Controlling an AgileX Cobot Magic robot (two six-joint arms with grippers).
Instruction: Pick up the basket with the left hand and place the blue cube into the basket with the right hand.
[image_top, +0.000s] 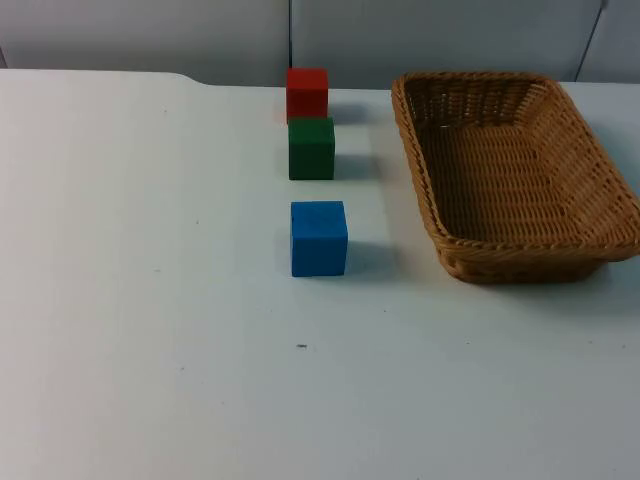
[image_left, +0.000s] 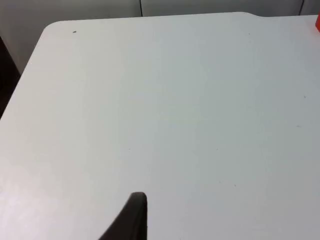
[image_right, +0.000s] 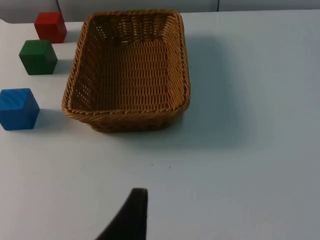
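The blue cube (image_top: 319, 238) sits on the white table near the middle, left of the wicker basket (image_top: 520, 243). The basket stands empty at the right of the table. In the right wrist view, the right gripper (image_right: 134, 215) hangs over bare table, some way short of the basket (image_right: 125, 111), with the blue cube (image_right: 18, 108) beside it. The left gripper (image_left: 134, 216) hangs over bare table at the left, far from the basket. Both arms are apart from every object.
A green cube (image_top: 311, 148) and a red cube (image_top: 307, 93) stand in a line behind the blue one, toward the grey partition wall. The table's far left corner (image_left: 47, 27) and its edge appear in the left wrist view.
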